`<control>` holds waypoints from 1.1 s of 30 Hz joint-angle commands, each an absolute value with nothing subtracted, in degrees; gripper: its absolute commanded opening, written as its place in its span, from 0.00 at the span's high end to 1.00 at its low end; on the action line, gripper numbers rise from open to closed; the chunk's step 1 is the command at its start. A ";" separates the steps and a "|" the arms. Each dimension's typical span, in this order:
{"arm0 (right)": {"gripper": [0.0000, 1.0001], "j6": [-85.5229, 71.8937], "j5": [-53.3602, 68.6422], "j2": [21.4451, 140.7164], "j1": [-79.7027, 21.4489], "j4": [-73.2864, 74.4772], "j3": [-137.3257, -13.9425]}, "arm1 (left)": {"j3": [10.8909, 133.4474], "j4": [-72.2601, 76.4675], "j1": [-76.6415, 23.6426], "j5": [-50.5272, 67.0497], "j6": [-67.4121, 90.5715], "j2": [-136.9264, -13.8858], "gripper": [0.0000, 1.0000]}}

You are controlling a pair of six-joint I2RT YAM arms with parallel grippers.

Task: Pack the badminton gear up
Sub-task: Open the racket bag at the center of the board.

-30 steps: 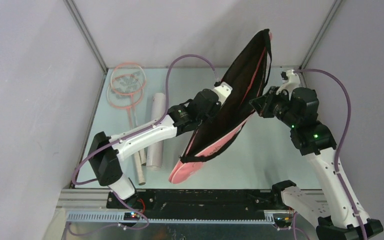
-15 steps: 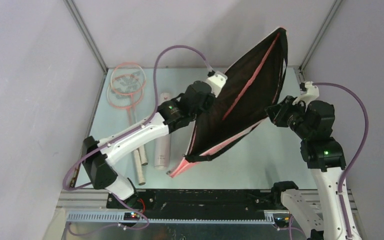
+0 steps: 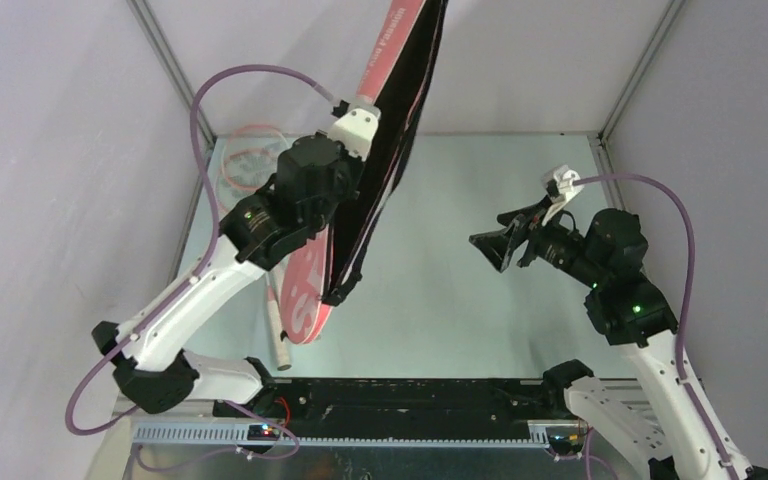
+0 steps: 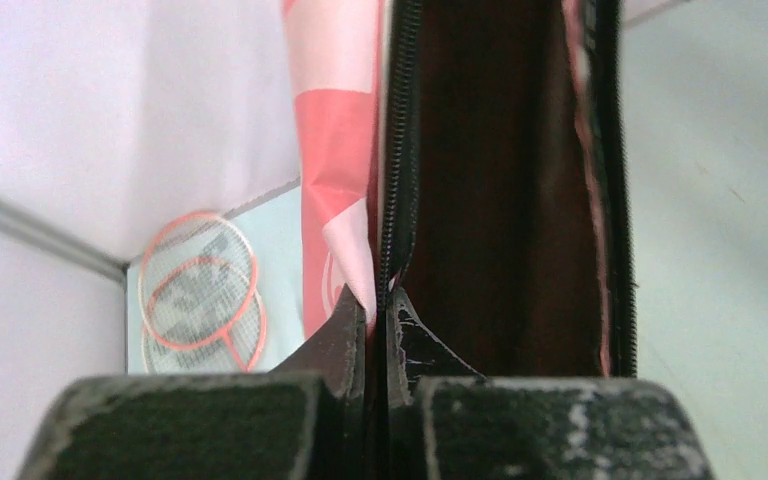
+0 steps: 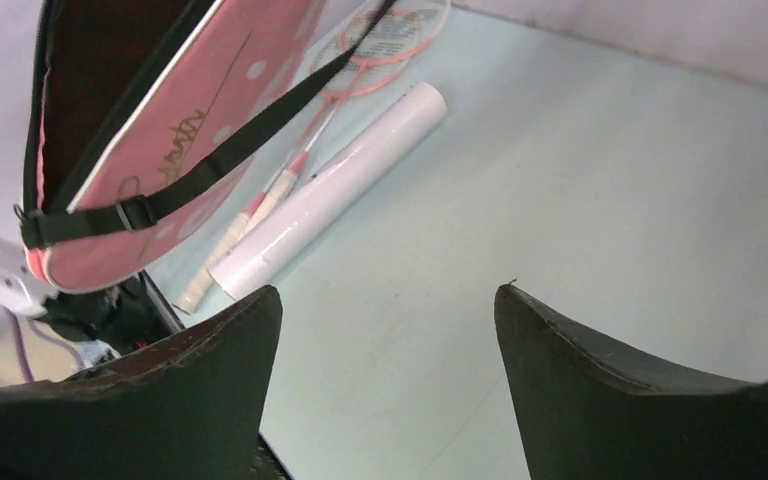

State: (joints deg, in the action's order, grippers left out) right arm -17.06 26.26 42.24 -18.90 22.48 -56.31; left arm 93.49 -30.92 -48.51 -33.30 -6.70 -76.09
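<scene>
Left gripper (image 4: 378, 312) pinches the racket bag (image 3: 385, 130) by its zipper edge — the bag's top runs out of frame. Right gripper (image 5: 388, 295) gapes empty; the rackets (image 3: 245, 165) sit half-hidden.

Bag (image 3: 385, 170): pink, black lining and strap, unzipped, hanging near-vertical above the desk (image 3: 480, 190), left of centre. Two pink rackets (image 5: 380, 40) flat at 10 o'clock, heads overlapping. White tube (image 5: 330, 190) flat, just beside their handles.
</scene>
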 commanded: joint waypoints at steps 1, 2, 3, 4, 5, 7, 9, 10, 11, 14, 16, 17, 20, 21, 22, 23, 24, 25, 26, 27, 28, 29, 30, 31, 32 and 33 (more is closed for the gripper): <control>0.19 1.74 28.83 39.00 -22.77 16.25 -60.99 | 91.17 -30.66 -48.96 -19.58 -19.97 -72.90 1.00; 0.19 6.74 30.45 37.72 -22.90 15.42 -61.48 | 91.22 -31.28 -48.96 -15.44 -22.62 -73.03 1.00; 0.19 9.96 33.87 37.10 -23.48 13.61 -61.54 | 91.35 -32.89 -49.00 -11.44 -23.96 -73.32 1.00; 0.19 16.62 35.48 36.34 -23.82 12.87 -61.66 | 91.85 -33.67 -49.07 -9.85 -26.27 -73.77 1.00; 0.17 19.74 38.25 36.19 -24.59 12.23 -62.55 | 92.64 -35.33 -49.20 -6.86 -27.42 -74.15 1.00; 0.17 28.14 41.56 37.16 -25.69 15.76 -66.51 | 93.70 -37.89 -49.78 -4.24 -30.22 -75.48 1.00; 0.16 33.88 44.52 39.40 -26.23 20.71 -71.22 | 93.81 -39.51 -50.43 -2.32 -32.32 -76.86 1.00; 0.16 34.82 45.42 41.05 -26.51 22.31 -72.57 | 93.71 -39.79 -50.70 -1.60 -33.37 -77.66 1.00; 0.16 35.91 46.25 41.79 -26.70 24.94 -74.28 | 93.37 -39.85 -51.15 -0.73 -33.69 -78.03 1.00; 0.16 36.91 45.86 45.56 -27.59 28.13 -75.01 | 93.07 -39.56 -52.33 1.97 -34.43 -79.58 1.00; 0.16 37.35 44.93 48.16 -29.30 29.71 -75.06 | 93.19 -39.09 -53.27 2.56 -34.93 -80.69 1.00; 0.16 37.05 44.46 49.92 -29.90 30.06 -75.08 | 93.56 -39.06 -53.86 2.95 -35.30 -81.59 1.00; 0.17 35.34 43.77 53.84 -32.55 32.12 -75.09 | 94.96 -40.47 -54.77 4.17 -35.95 -83.19 1.00; 0.17 35.36 43.02 55.54 -33.49 33.20 -74.96 | 95.59 -40.98 -54.81 4.81 -36.41 -83.73 1.00; 0.18 35.52 40.73 56.25 -33.89 34.86 -74.53 | 95.78 -41.95 -54.83 6.23 -36.71 -83.83 1.00; 0.18 35.84 39.17 57.52 -34.38 35.23 -74.22 | 95.82 -42.33 -54.84 7.07 -37.54 -83.82 1.00; 0.18 35.61 36.23 58.03 -34.42 35.20 -73.53 | 95.34 -43.26 -54.84 8.95 -38.15 -83.66 1.00; 0.18 35.52 35.08 58.91 -34.33 35.09 -73.20 | 94.87 -43.51 -54.84 9.93 -39.66 -82.99 1.00; 0.18 35.77 33.29 59.30 -34.22 35.49 -72.95 | 93.39 -43.62 -54.91 11.67 -40.44 -82.45 1.00; 0.18 35.99 32.60 60.00 -33.80 35.89 -72.90 | 92.53 -43.43 -54.92 12.47 -41.71 -81.28 1.00; 0.17 36.71 31.88 60.70 -33.51 37.34 -72.87 | 90.54 -42.63 -54.93 14.04 -42.34 -80.54 1.00; 0.17 37.34 31.94 61.16 -32.81 38.40 -72.82 | 89.48 -41.35 -54.93 15.29 -43.30 -78.85 1.00; 0.17 38.47 32.29 61.74 -32.49 39.94 -72.54 | 87.43 -40.63 -54.93 15.86 -43.85 -78.05 1.00; 0.17 39.05 33.49 62.07 -31.68 40.68 -72.22 | 86.61 -38.74 -54.93 16.84 -43.94 -76.49 1.00; 0.17 39.82 34.15 62.85 -31.35 40.69 -71.65 | 85.00 -38.00 -54.93 17.34 -44.25 -75.22 1.00; 0.17 39.91 35.48 63.24 -30.71 39.90 -71.33 | 84.51 -37.38 -54.93 18.71 -44.71 -74.70 1.00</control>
State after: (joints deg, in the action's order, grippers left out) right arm 37.23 35.07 61.69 -32.67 37.71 -71.83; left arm 86.37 -43.13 -54.48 11.73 -40.29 -80.90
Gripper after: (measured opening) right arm 0.829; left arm 0.044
